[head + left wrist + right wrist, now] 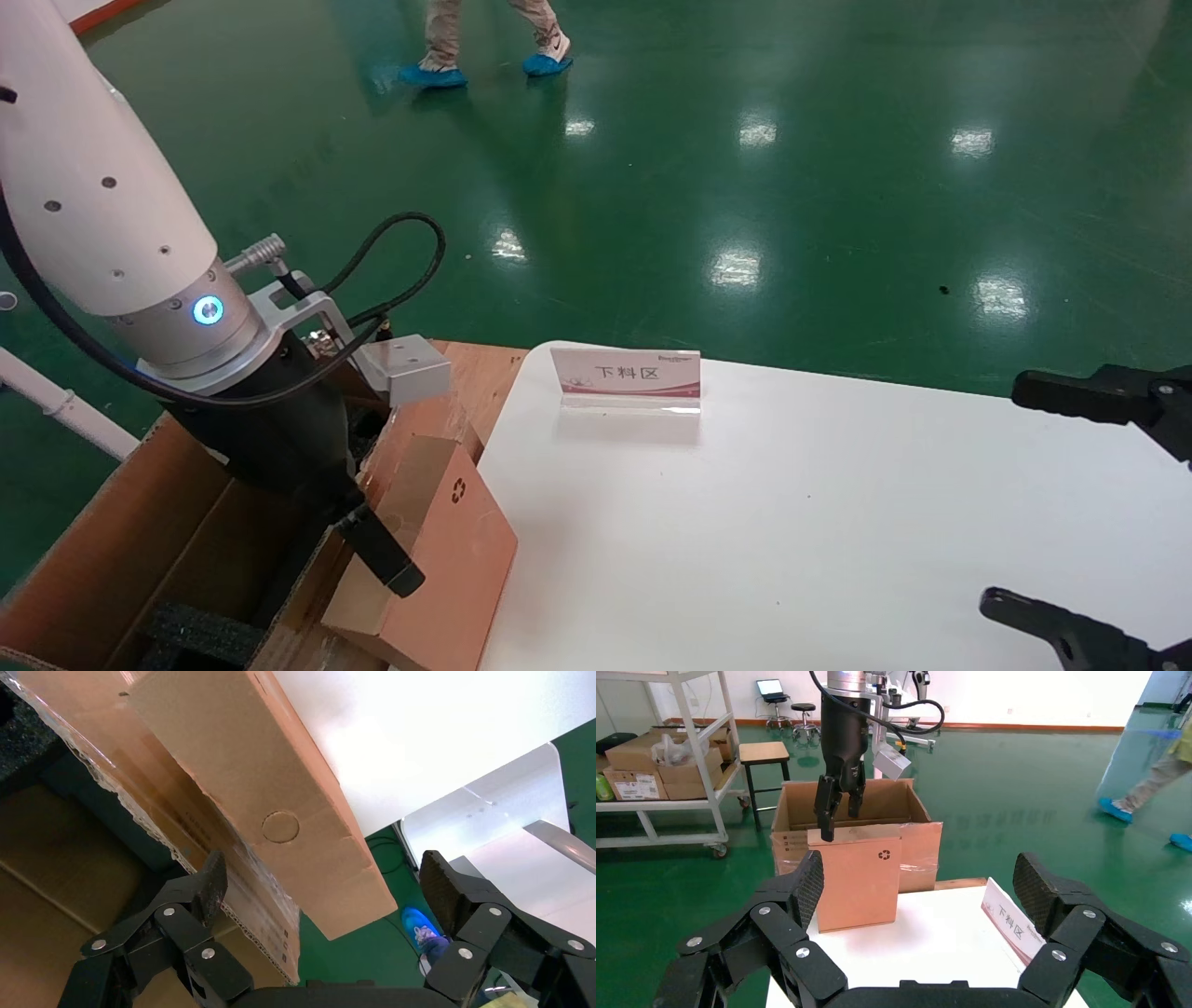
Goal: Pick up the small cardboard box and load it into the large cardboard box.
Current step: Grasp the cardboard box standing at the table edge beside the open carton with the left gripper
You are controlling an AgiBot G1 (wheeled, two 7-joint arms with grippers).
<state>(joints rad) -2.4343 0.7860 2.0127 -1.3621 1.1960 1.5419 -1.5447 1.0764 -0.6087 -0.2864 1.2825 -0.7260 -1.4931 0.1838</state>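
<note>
The small cardboard box, plain brown with a black recycling symbol, stands on edge at the left rim of the white table and leans against a taped flap of the large cardboard box. My left gripper is open at the small box's upper edge, one finger on each side. In the left wrist view the small box sits between the spread fingers and neither pad touches it. My right gripper hangs open over the table's right side, holding nothing.
A pink-and-white sign stands at the table's far edge. Black foam lies in the large box. A person walks on the green floor beyond. A shelf of cartons and a stool stand behind the large box.
</note>
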